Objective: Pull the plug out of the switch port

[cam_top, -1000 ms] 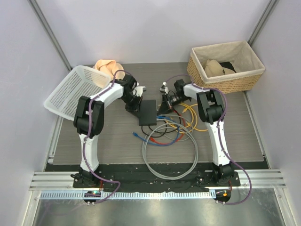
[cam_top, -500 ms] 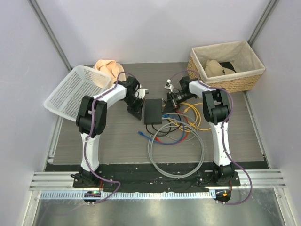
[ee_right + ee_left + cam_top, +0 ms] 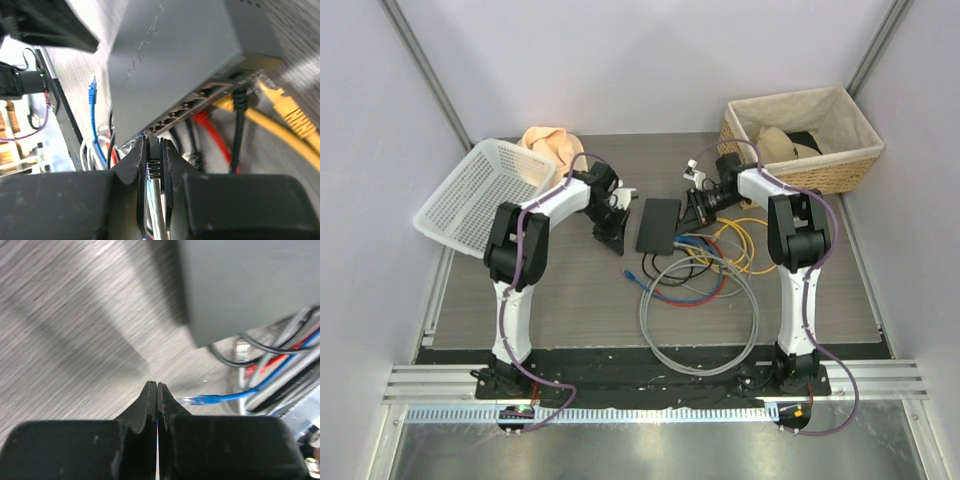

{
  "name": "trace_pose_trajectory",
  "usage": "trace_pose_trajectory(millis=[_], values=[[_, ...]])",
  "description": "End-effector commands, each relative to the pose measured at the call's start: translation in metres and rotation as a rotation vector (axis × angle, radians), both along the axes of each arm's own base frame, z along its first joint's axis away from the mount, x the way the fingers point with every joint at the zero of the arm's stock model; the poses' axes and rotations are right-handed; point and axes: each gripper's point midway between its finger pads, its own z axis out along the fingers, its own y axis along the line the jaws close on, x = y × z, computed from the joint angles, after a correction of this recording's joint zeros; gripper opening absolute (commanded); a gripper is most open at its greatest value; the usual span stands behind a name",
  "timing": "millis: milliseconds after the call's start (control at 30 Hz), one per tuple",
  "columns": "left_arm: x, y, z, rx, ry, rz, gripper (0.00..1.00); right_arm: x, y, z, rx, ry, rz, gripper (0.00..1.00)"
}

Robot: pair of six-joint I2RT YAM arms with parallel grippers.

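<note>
Switch: flat matte-black box lying on the table, mid-workspace between my two grippers, socket row turned toward my right side.

Plug: dark ribbed boot at the socket row, near its end. I cannot tell whether it is seated in the port.

Right gripper: fingers pinched on that plug, tips close up against the switch's edge.

Left gripper: fingers pressed flat together, holding nothing, just beside the switch's opposite long edge and apart from it.

Other leads at the sockets: red plug, black cable, yellow cable.

Blue cable: loose connector lying on the table.

Grey cable coil: near side of the switch.

White perforated basket: far left, tilted.

Wicker basket: far right.
</note>
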Motion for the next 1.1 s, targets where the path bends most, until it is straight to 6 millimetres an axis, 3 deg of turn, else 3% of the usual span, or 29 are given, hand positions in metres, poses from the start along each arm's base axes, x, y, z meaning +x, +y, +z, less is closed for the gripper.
trace_pose_trajectory(millis=[0, 100, 200, 333, 367, 400, 500, 600, 667, 867, 1067], values=[[0.008, -0.028, 0.055, -0.177, -0.068, -0.01, 0.0, 0.002, 0.006, -0.029, -0.027, 0.027, -0.001, 0.01], [0.011, -0.035, 0.063, -0.206, -0.057, 0.019, 0.0, -0.007, 0.03, -0.032, -0.002, 0.046, 0.049, 0.01], [0.017, -0.041, 0.057, -0.208, -0.035, 0.056, 0.0, -0.015, 0.047, -0.041, 0.002, 0.064, 0.09, 0.01], [0.029, -0.054, 0.047, -0.202, -0.026, 0.071, 0.0, -0.025, 0.067, -0.054, -0.013, 0.076, 0.144, 0.01], [0.031, -0.053, 0.03, -0.155, -0.021, 0.076, 0.0, -0.025, 0.067, -0.059, -0.022, 0.081, 0.144, 0.01], [0.037, -0.053, 0.026, -0.123, -0.038, 0.078, 0.0, -0.024, 0.068, -0.06, -0.023, 0.08, 0.143, 0.01], [0.033, -0.037, -0.013, 0.014, -0.013, 0.084, 0.0, -0.02, 0.064, -0.063, -0.031, 0.074, 0.136, 0.01], [0.018, -0.025, -0.035, 0.071, 0.039, 0.087, 0.0, -0.021, 0.056, -0.067, -0.028, 0.093, 0.124, 0.01], [0.01, -0.023, -0.041, 0.075, 0.069, 0.091, 0.0, -0.023, 0.048, -0.071, -0.026, 0.107, 0.119, 0.01], [0.015, -0.022, -0.042, 0.084, 0.054, 0.086, 0.0, -0.041, 0.022, -0.069, -0.035, 0.162, 0.151, 0.01], [0.014, -0.019, -0.042, 0.092, 0.041, 0.077, 0.0, -0.022, -0.013, -0.056, -0.022, 0.157, 0.029, 0.01]])
